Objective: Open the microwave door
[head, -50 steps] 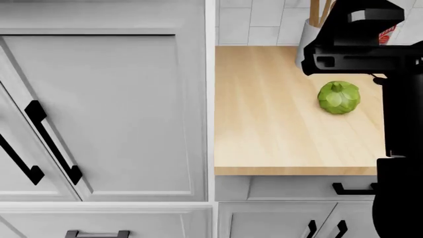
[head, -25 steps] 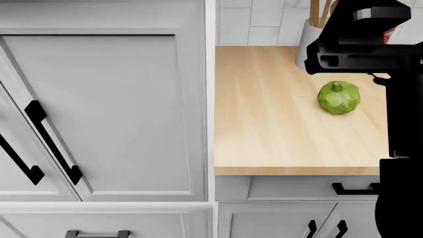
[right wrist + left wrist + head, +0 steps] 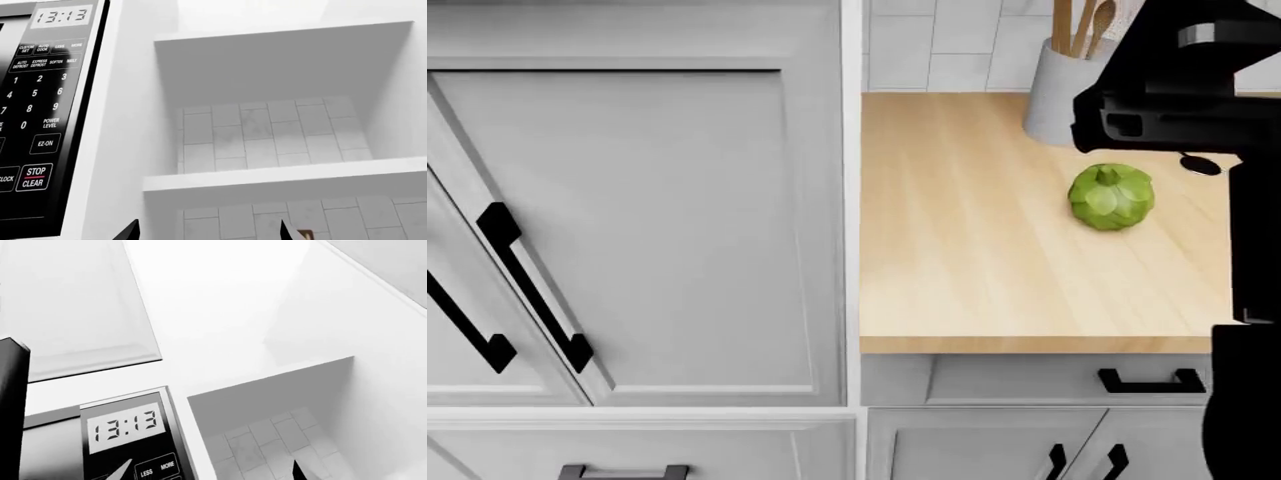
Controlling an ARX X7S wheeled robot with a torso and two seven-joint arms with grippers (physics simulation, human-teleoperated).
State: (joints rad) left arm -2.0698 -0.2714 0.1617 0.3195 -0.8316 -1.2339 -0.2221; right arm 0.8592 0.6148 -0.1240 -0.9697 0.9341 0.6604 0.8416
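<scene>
The microwave shows only in the wrist views. Its black control panel (image 3: 127, 440) reads 13:13, and a black vertical bar (image 3: 13, 410) stands beside the grey door face (image 3: 50, 455). My left gripper (image 3: 209, 475) is open, with one fingertip (image 3: 120, 471) in front of the panel's buttons and the other (image 3: 298, 472) in front of the tiled wall. In the right wrist view the keypad panel (image 3: 40, 100) sits to one side. My right gripper (image 3: 208, 234) is open and empty, facing the shelf niche beside the microwave. My right arm (image 3: 1174, 100) rises at the head view's right.
White open shelves (image 3: 280, 175) with a tiled back wall adjoin the microwave. Below, a wooden counter (image 3: 988, 260) holds a green artichoke (image 3: 1112, 196) and a utensil holder (image 3: 1057, 90). Grey cabinet doors with black handles (image 3: 534, 285) fill the head view's left.
My right arm has shifted to the right in the head view, uncovering more of the utensil holder. The artichoke and cabinets have not moved.
</scene>
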